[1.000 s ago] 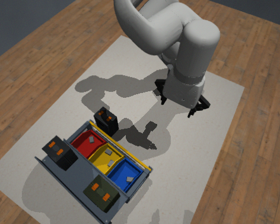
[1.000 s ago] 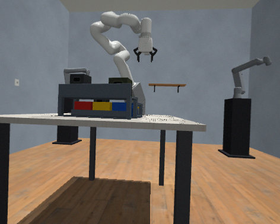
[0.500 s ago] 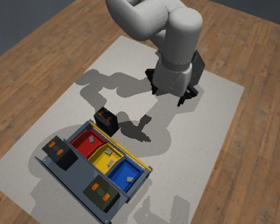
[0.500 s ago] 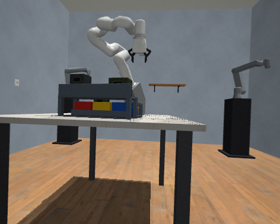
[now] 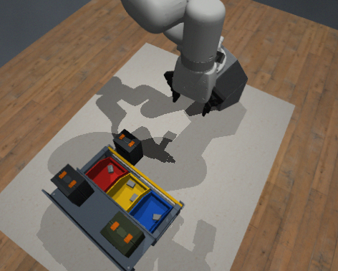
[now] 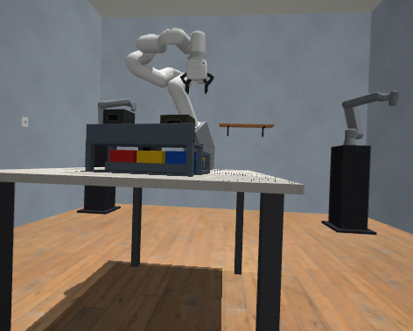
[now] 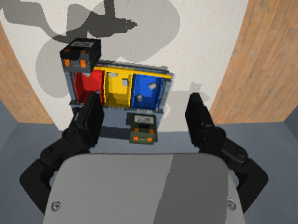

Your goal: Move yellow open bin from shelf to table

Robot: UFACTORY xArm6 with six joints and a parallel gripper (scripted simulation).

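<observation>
While gripper (image 6: 196, 86) hangs high, fingers spread wide, empty — yellow open bin (image 5: 127, 190) sits well below on shelf (image 5: 96, 211), middle slot between red bin (image 5: 106, 173) and blue bin (image 5: 151, 211). Shelf row runs diagonal in top view. White table top (image 5: 235, 150); wood floor, blue walls.

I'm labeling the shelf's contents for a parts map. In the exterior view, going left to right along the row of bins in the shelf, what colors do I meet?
Red bin → yellow bin → blue bin. All three sit side by side in the shelf, with the yellow one in the middle.
</observation>
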